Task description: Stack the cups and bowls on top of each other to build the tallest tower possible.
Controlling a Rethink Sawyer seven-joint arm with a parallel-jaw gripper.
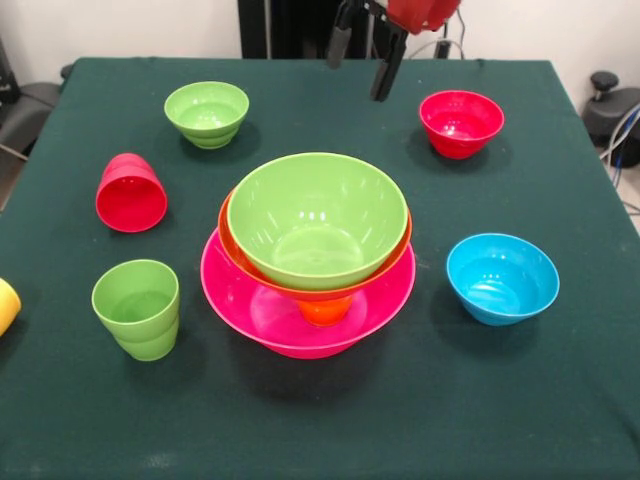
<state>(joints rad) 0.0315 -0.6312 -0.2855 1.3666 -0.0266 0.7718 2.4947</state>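
Note:
The tower stands mid-table: a very large pink bowl (232, 296) holds a large orange bowl (238, 252), and a large green bowl (318, 220) is nested in that. An orange piece (325, 311) shows under the orange bowl; cup or foot, I cannot tell. Around it sit a small green bowl (207, 113), a small red bowl (461, 122) and a small blue bowl (502, 278). A red cup (131, 192) lies on its side, a green cup (137, 308) stands upright, and a yellow cup (5, 305) peeks in at the left edge. My gripper (360, 72) hangs open and empty above the table's far side, behind the tower.
A dark green cloth (560, 400) covers the table. Black equipment (612, 105) and cables sit off the right edge, and a dark object (20, 110) lies beyond the left edge.

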